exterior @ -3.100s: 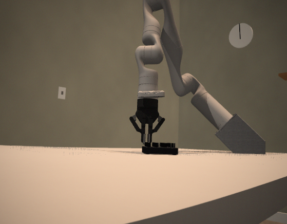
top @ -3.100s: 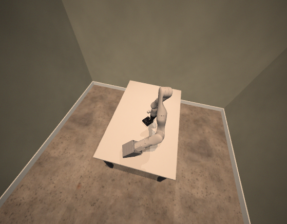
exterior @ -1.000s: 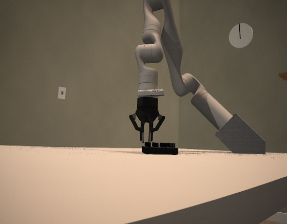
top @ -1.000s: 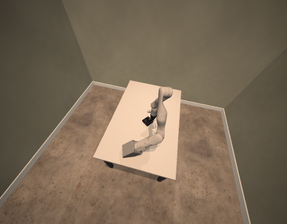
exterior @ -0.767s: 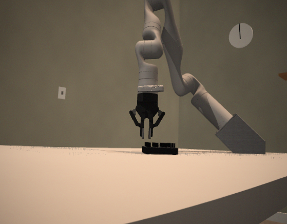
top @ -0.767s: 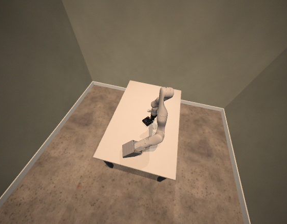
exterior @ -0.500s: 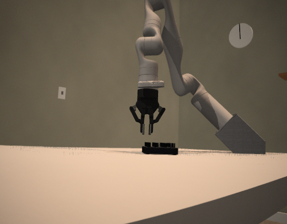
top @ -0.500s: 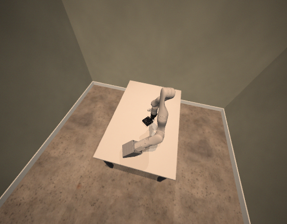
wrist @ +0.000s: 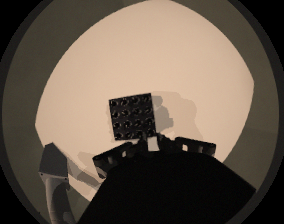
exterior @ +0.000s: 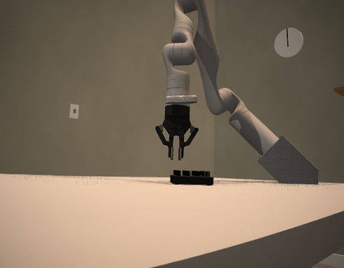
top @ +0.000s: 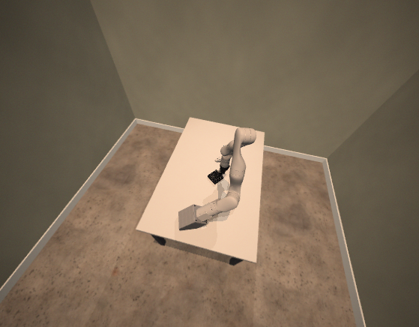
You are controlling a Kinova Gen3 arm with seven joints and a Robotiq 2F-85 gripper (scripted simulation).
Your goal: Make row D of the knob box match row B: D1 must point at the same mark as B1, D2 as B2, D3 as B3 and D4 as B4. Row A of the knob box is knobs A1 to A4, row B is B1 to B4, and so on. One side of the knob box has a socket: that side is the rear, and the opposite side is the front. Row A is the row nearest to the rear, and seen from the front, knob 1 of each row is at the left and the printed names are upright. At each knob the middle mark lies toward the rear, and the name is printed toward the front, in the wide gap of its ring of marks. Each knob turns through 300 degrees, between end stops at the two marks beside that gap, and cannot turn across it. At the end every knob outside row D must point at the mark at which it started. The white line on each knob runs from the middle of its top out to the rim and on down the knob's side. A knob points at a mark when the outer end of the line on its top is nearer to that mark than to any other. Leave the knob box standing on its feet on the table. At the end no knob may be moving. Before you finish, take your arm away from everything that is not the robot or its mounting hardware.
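In the exterior view, a wall plate (exterior: 74, 111) is at far left. Next comes the end effector (top: 222, 172) (exterior: 175, 159) (wrist: 152, 138), pointing down, its fingers a little apart, with nothing between them. The fingertips are above the box's left part in that view and do not touch it.

The box (top: 216, 176) (exterior: 191, 181) (wrist: 133, 116) sits flat on the surface (top: 179, 180) (exterior: 116, 215) (wrist: 193, 65), below and slightly right of the fingers. Its knobs (exterior: 200, 173) (wrist: 137, 123) stand up from the top in a four-by-four grid; their white lines and the marks are too small to read.

The arm (top: 237, 172) (exterior: 208, 61) (wrist: 58, 197) rises above the box and bends down rightward to its grey mount (top: 187, 219) (exterior: 290, 164) (wrist: 54, 162) on the surface, well apart from the box. Above the mount, a round white disc (exterior: 295, 43) with a dark line is on the wall. At the far right edge is part of an orange-brown board (exterior: 343, 90).
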